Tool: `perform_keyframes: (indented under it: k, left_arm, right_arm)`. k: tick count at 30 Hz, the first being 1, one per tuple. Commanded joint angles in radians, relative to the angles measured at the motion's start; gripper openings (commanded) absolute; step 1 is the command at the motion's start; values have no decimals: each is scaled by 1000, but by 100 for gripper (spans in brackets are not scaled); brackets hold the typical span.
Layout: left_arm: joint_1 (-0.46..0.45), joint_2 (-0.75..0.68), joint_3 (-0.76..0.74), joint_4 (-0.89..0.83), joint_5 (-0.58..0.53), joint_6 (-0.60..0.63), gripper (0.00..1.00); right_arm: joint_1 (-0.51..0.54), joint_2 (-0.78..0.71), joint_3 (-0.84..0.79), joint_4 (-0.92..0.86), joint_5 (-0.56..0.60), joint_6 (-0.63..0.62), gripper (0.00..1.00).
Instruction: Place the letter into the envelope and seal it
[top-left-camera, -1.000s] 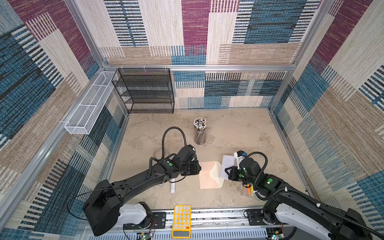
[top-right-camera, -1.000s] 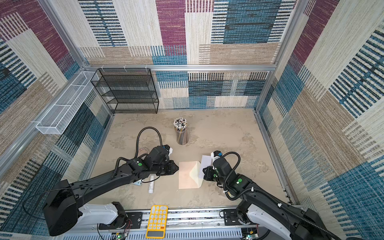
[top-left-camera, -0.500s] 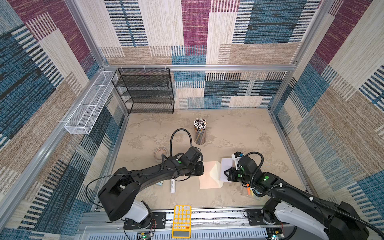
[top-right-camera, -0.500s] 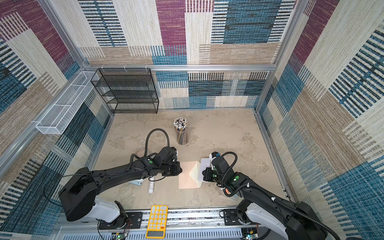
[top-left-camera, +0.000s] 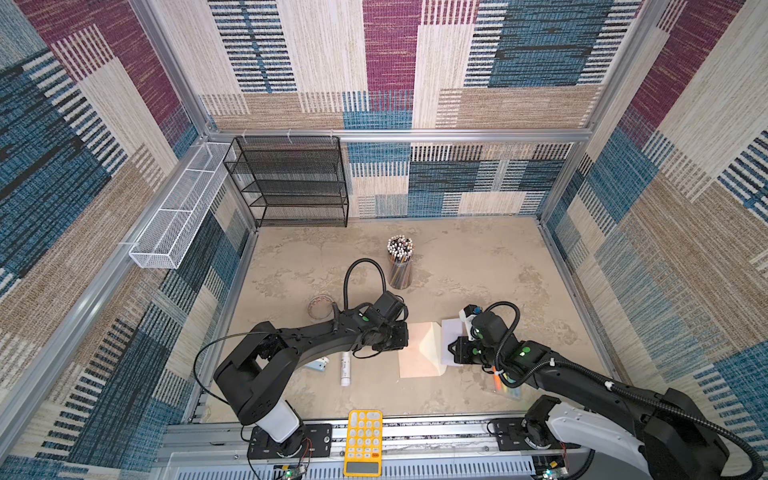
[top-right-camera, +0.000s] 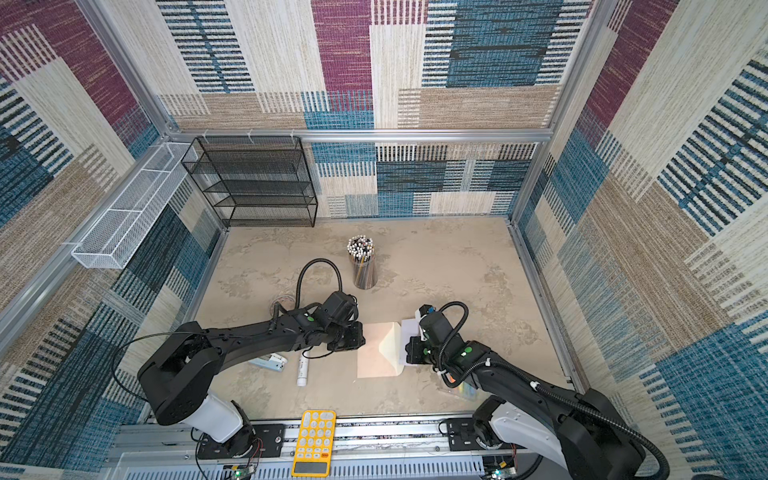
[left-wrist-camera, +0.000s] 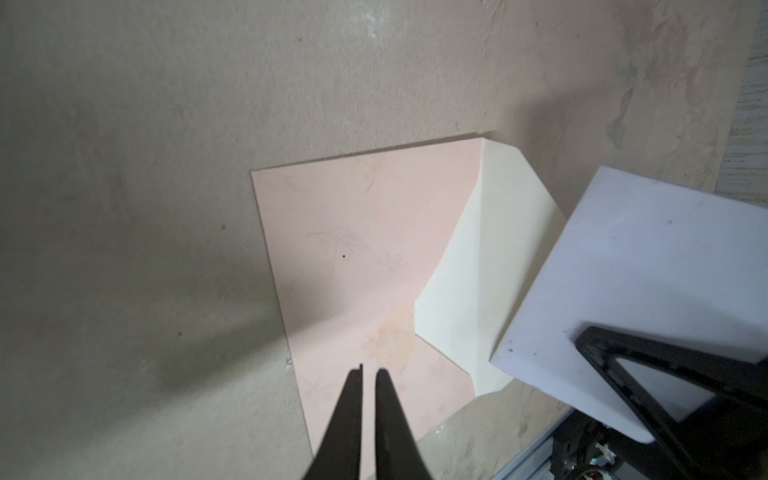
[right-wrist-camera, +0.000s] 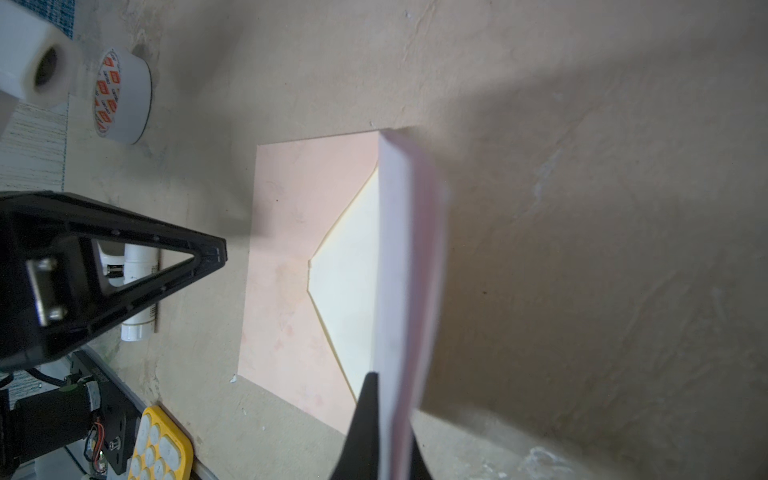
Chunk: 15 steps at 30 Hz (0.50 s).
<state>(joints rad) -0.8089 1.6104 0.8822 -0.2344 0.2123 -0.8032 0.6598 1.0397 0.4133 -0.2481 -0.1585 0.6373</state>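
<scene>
The peach envelope (top-left-camera: 413, 359) (top-right-camera: 374, 359) lies flat near the table's front, its cream flap (top-left-camera: 430, 345) (left-wrist-camera: 482, 266) raised on the right side. At the envelope's left edge sits my left gripper (top-left-camera: 404, 337) (left-wrist-camera: 369, 372). Its fingers are almost together over the peach paper, with a thin slit and nothing between them. The white letter (top-left-camera: 451, 334) (top-right-camera: 406, 338) (left-wrist-camera: 644, 270) hangs just right of the flap. My right gripper (top-left-camera: 452, 353) (right-wrist-camera: 390, 382) is shut on its near edge. In the right wrist view the letter (right-wrist-camera: 399, 270) shows edge-on, standing over the flap's fold.
A pencil cup (top-left-camera: 400, 266) stands behind the arms and a tape roll (top-left-camera: 320, 305) lies left of them. A white tube (top-left-camera: 345, 368) and a pale blue stapler (top-left-camera: 318, 365) lie under the left arm. A yellow calculator (top-left-camera: 363, 440) sits on the front rail. Markers (top-left-camera: 505, 384) lie under the right arm.
The left gripper has come down at the envelope's left edge while its fingers narrowed. The right gripper has lowered the letter slightly.
</scene>
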Motion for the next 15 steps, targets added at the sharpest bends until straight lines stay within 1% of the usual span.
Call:
perform_keyframes:
  k: [1, 15]
  left_arm:
    - [3, 16, 5, -12, 15, 52, 12]
    - [10, 71, 7, -29, 7, 61, 12]
  right_arm:
    - [-1, 17, 8, 28, 3, -38, 0]
    - [0, 51, 9, 27, 10, -85, 0]
